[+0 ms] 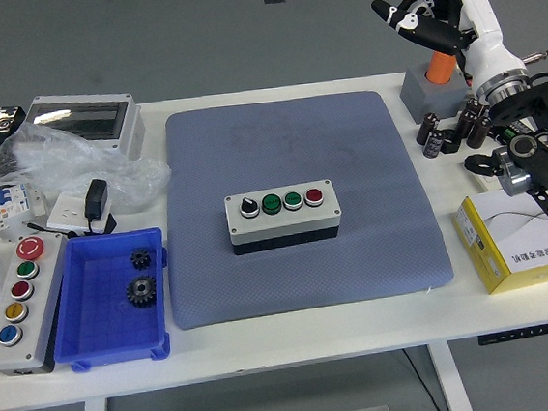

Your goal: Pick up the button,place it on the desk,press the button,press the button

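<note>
One hand of mine was in view: my right hand (434, 5), raised at the far right beyond the desk's far edge, above the orange button (441, 65) on its gray base. My fingers (402, 20) were loosely curled & apart, pinching nothing. Left arm wasn't visible.

The button box (282, 218), gray w/ a dark base, sat at the middle of the blue-gray mat (298, 203) on the white desk (315, 333). Its top carried, left to right, a black selector knob, two green buttons & a red one. It was well apart from my hand.

At the near left lay a blue tray (109, 304) w/ two small dark gears inside. Just left of the tray was a second control box (16, 303) w/ red, green, red, yellow & blue buttons. A crumpled plastic bag (66, 167) & a clear-lidded enclosure (86, 122) were at the far left. A yellow-and-white carton (515, 240) sat near the right edge, w/ dark capacitors (456, 130) farther back.
</note>
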You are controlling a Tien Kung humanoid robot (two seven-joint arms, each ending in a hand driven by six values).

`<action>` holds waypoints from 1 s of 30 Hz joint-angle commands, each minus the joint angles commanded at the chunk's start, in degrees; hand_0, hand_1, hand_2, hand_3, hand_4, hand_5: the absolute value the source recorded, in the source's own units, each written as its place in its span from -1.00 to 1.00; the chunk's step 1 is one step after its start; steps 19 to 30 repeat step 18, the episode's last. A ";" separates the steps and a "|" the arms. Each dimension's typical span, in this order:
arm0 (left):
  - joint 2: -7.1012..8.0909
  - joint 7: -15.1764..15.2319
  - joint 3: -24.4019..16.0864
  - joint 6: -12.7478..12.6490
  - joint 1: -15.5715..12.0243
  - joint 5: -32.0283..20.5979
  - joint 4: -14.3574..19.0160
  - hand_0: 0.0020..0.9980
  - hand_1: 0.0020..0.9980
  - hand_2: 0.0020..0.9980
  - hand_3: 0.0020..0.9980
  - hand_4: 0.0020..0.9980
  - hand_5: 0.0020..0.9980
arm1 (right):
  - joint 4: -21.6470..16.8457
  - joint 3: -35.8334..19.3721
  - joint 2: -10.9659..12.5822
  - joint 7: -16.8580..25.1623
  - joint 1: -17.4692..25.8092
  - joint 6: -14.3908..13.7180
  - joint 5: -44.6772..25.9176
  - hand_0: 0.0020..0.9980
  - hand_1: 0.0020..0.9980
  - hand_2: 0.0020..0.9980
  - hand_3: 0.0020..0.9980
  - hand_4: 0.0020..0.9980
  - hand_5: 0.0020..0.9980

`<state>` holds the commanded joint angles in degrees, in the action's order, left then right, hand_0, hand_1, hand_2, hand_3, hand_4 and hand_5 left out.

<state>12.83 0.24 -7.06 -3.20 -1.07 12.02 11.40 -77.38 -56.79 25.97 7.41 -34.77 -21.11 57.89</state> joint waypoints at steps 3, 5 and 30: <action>-0.04 0.00 -0.07 0.00 0.05 0.09 0.01 0.33 0.39 0.26 0.31 0.49 -0.32 | 0.50 -0.01 -0.09 0.65 0.23 1.25 -3.44 -0.55 -0.48 -0.32 0.29 0.81 -0.43; -0.06 0.00 -0.15 -0.01 0.09 0.18 0.02 0.33 0.39 0.26 0.31 0.50 -0.32 | 0.79 0.14 -0.17 0.91 0.35 2.03 -5.64 -0.53 -0.48 -0.37 0.04 0.81 -0.41; -0.02 0.03 -0.33 0.01 0.25 0.32 0.03 0.33 0.39 0.26 0.31 0.50 -0.32 | 1.22 1.32 -0.46 1.56 0.77 12.62 -10.07 -0.43 -0.40 -0.33 -0.41 0.82 -0.42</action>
